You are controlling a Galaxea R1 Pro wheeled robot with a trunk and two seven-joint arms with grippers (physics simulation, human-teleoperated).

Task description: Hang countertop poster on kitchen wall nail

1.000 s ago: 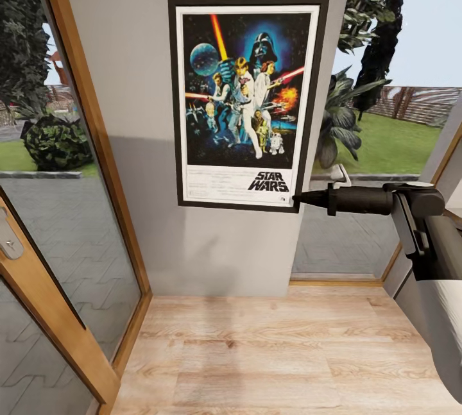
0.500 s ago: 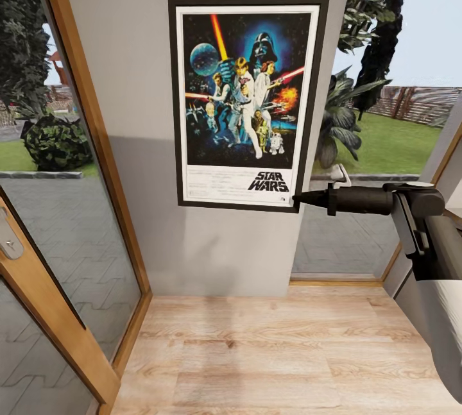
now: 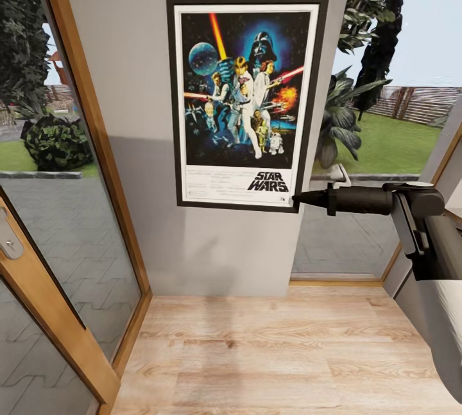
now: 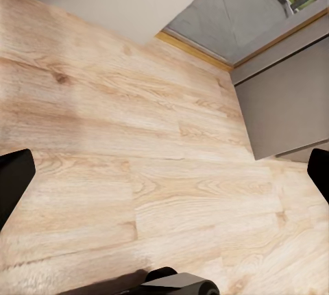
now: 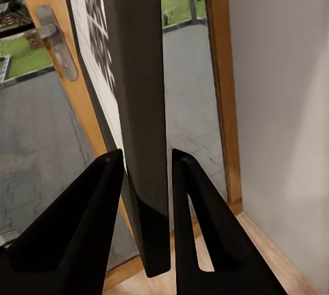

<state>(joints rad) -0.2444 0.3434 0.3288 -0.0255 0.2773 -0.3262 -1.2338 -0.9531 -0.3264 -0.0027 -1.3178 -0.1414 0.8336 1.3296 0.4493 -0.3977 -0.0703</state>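
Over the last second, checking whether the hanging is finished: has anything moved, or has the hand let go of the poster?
The poster shifted very slightly left and up against the grey wall. Nothing was released: the right gripper stays at its lower right corner, its fingers either side of the frame's edge. The arm and the camera's view are unchanged.

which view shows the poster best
The head view: the poster faces the camera whole against the grey wall, artwork and title readable, with the right pincer at its lower right corner. The right wrist view gives just its dark edge held between the fingers and a steep slice of its front. The left wrist view looks at wooden floor.
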